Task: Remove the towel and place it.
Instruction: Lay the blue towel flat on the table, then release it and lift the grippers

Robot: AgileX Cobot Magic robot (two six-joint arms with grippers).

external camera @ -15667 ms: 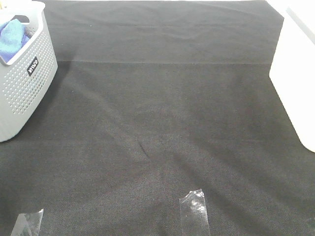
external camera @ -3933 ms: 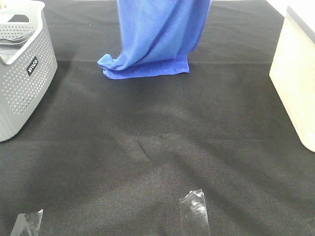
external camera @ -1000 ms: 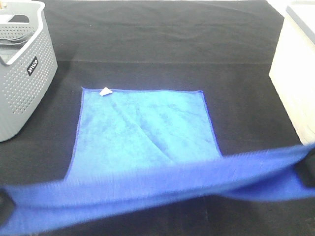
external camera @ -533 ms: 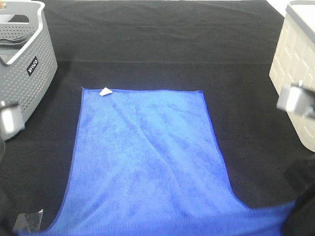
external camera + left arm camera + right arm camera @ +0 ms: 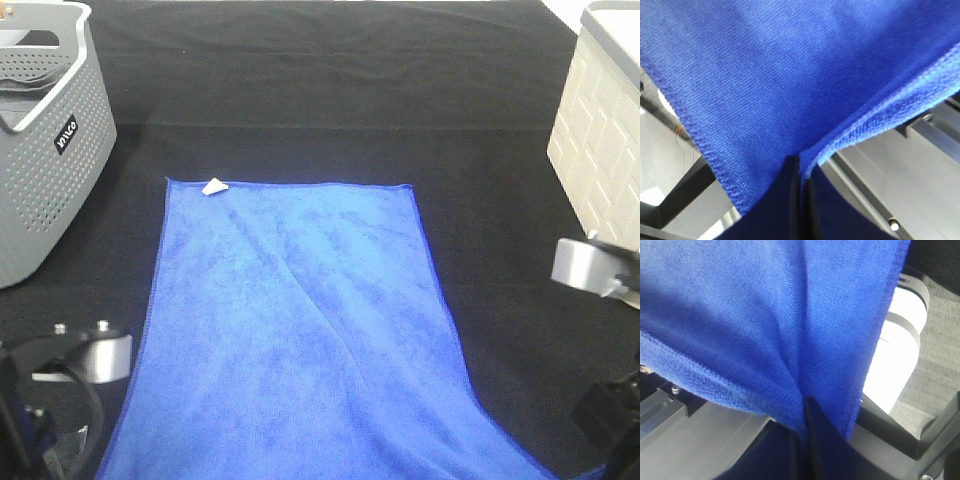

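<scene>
The blue towel lies spread flat on the black table cloth, its far edge with the small white tag toward the back, its near end running off the front edge. My left gripper is shut on the towel's near left corner. My right gripper is shut on the near right corner. In the high view only parts of the left arm and the right arm show at the bottom corners; the fingertips are out of view there.
A grey perforated basket stands at the back left. A white bin stands at the right edge. The black cloth covers the whole table.
The towel's near end has come lower and further toward the front edge; both arms have dropped toward the bottom corners. The far edge and tag have not moved.
</scene>
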